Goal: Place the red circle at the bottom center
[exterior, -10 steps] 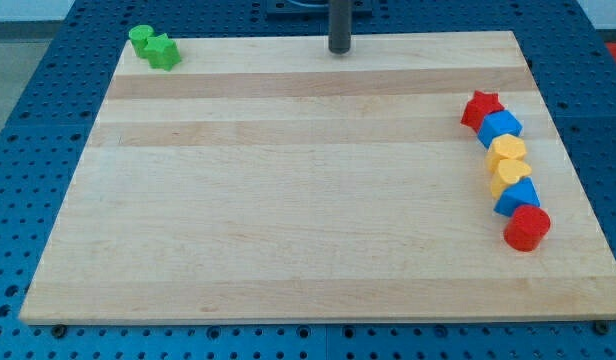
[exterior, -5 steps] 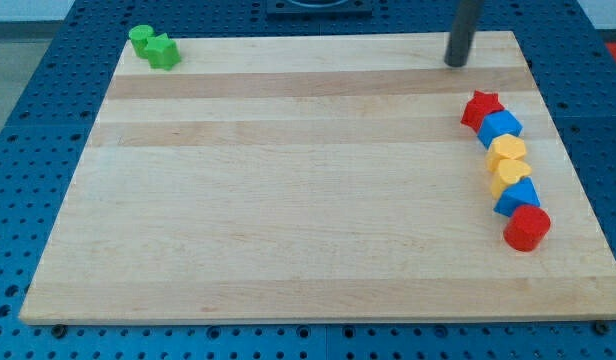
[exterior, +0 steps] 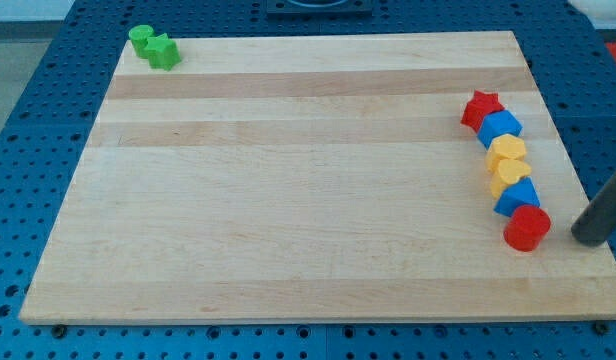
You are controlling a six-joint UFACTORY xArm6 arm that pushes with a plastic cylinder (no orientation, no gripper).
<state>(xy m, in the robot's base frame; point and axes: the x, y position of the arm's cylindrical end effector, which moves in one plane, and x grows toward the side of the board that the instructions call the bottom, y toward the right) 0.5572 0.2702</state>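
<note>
Now my tip (exterior: pixel 589 241) sits at the lower right of the frame, just right of the red circle (exterior: pixel 527 228) and apart from it, near the counter's (exterior: pixel 288 200) right edge. That side looks chosen so a leftward push would send the circle toward the bottom centre. The tool is a plain rod with nothing to open or close; it holds nothing. The circle ends a touching column: red star (exterior: pixel 481 107), blue block (exterior: pixel 501 127), two yellow blocks (exterior: pixel 508 163), another blue block (exterior: pixel 516 196). Left of the circle, the lower counter offers wide free room. Two green blocks (exterior: pixel 154 47) sit upper left, close together.
</note>
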